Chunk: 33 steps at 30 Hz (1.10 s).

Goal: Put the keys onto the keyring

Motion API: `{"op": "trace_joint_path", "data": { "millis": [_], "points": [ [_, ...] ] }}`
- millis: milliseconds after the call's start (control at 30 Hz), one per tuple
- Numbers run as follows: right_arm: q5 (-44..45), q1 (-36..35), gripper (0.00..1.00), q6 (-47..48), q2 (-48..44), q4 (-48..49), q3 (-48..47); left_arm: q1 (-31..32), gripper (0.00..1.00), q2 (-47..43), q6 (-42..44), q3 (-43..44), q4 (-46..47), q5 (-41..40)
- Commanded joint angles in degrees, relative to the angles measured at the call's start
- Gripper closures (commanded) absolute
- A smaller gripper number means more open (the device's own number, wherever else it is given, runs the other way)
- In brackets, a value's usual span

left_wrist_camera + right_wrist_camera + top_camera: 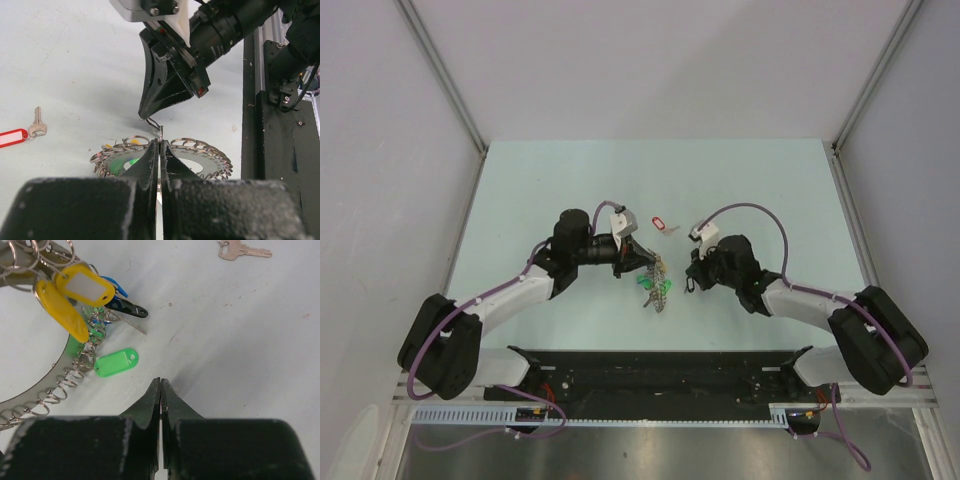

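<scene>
The keyring [658, 285] is a flat grey metal ring [202, 156] edged with several small split loops, held up between the arms. Yellow tags [85, 286], a green tag [116, 363] and a black tag [131, 310] hang on it [35, 387]. My left gripper [648, 263] is shut [160, 142] on a thin metal part of the ring. A key with a red tag [662, 224] lies loose on the table [12, 137]; its silver key [245, 250] shows. My right gripper [688, 278] is shut [160, 382] and empty, tips [146, 115] beside the ring.
The black rail [660, 365] with the arm bases runs along the table's near edge. Grey walls [640, 70] with metal posts close in the back and sides. The pale table [770, 190] spreads behind and to both sides of the arms.
</scene>
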<state>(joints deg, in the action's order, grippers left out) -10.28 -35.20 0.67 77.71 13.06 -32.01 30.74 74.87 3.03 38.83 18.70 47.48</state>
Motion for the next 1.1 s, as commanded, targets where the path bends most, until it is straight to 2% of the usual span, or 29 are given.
{"op": "trace_joint_path", "data": {
  "millis": [0, 100, 400, 733, 933, 1067],
  "points": [
    [-1.3, -0.1, 1.00, -4.2, -0.5, 23.4, 6.2, 0.3, 1.00, -1.9, 1.0, 2.7, 2.4, 0.3],
    [1.8, -1.5, 1.00, -5.9, -1.2, 28.0, 10.4, 0.3, 1.00, -1.9, 1.1, 2.6, 2.5, 0.2],
    [13.9, -4.6, 1.00, -10.0, -10.8, 29.8, 23.1, 0.3, 0.99, -1.6, 0.8, 2.6, 2.9, 0.4],
    [20.6, -5.5, 0.96, -16.7, -19.2, 20.3, 27.6, 0.2, 1.00, -1.3, 0.3, 2.4, 3.3, 0.7],
    [22.8, -6.1, 0.86, -23.2, -21.0, 14.3, 26.8, 0.3, 1.00, -1.3, 0.2, 2.3, 3.4, 0.8],
    [23.6, -6.3, 0.72, -25.3, -22.2, 7.7, 23.1, 0.2, 1.00, -1.5, 0.1, 2.4, 3.4, 0.7]
  ]
}}
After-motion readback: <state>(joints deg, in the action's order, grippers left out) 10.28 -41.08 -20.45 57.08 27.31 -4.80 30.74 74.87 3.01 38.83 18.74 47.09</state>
